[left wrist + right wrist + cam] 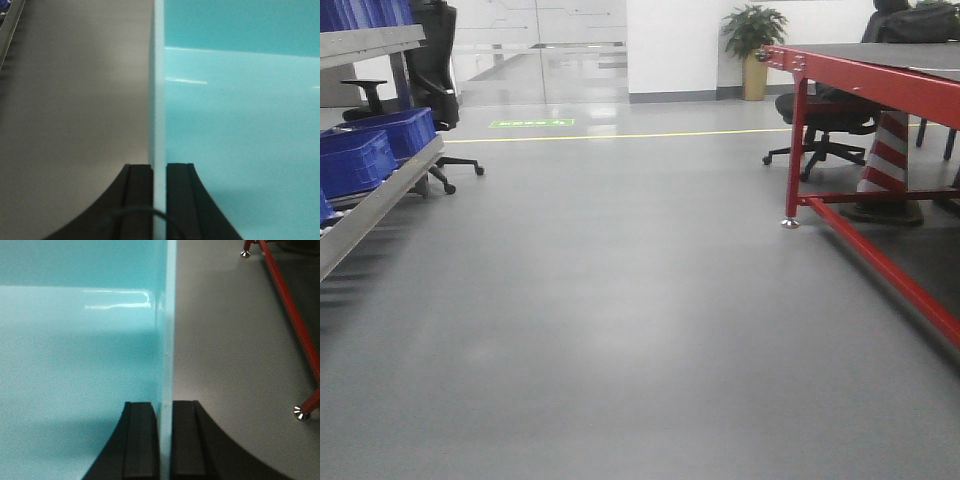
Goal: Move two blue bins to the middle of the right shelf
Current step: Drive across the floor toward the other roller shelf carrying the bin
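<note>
- Two grippers were each clamped on a wall of one pale turquoise bin (240, 125): the left gripper (159, 167) had its black pads pressed flat against either face of a thin upright wall, with the bin's inside on the right of that view.
- The right gripper (166, 405) was closed the same way on another wall of the bin (75, 365), whose inside lay on the left of that view.
- Outside both walls lay bare grey floor (640, 330); the bin itself did not show in the front view.
- Beside the right gripper's wall, a red frame rail (290, 300) ran to a metal foot (300, 412) on the floor.
- Farther off at the left, a grey shelf (380, 195) carried dark blue bins (355, 160) side by side.
- At the right stood a red-framed worktop (880, 75), with a striped cone (888, 160) and a black office chair (825, 125) under it.
- Beyond, a yellow line (620, 135) crossed the floor, and a potted plant (753, 35) stood by the far wall.
</note>
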Robot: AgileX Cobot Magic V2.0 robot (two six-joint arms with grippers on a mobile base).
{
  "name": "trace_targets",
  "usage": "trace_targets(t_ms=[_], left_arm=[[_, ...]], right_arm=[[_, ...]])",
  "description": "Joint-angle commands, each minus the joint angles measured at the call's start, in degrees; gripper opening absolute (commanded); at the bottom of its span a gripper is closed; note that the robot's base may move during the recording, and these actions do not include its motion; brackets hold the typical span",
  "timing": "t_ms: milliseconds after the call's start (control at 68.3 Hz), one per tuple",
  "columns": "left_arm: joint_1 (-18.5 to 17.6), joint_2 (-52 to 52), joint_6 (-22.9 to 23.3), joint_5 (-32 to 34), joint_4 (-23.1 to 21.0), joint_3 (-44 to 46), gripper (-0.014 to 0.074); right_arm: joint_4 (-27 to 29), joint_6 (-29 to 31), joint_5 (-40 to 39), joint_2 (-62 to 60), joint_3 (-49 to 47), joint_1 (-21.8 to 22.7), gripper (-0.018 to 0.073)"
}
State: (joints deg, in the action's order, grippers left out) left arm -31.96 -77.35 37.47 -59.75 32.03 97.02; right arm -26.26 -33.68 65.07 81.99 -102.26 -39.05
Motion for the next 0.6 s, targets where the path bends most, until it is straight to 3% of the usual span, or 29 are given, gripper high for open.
trace_targets(t_ms=[0,585], left_arm=[[-0.39,0.76,0.27,2.55,0.67,0.98,-0.0111],[-0.39,-1.95,0.27,4.29,0.67,0.98,-0.0111]], right_arm=[[-2.28,0.17,-1.36,-0.42,-0.54,0.05,-0.0162],[-2.18,0.17,-1.81,-0.34,-0.54,0.05,-0.0162]])
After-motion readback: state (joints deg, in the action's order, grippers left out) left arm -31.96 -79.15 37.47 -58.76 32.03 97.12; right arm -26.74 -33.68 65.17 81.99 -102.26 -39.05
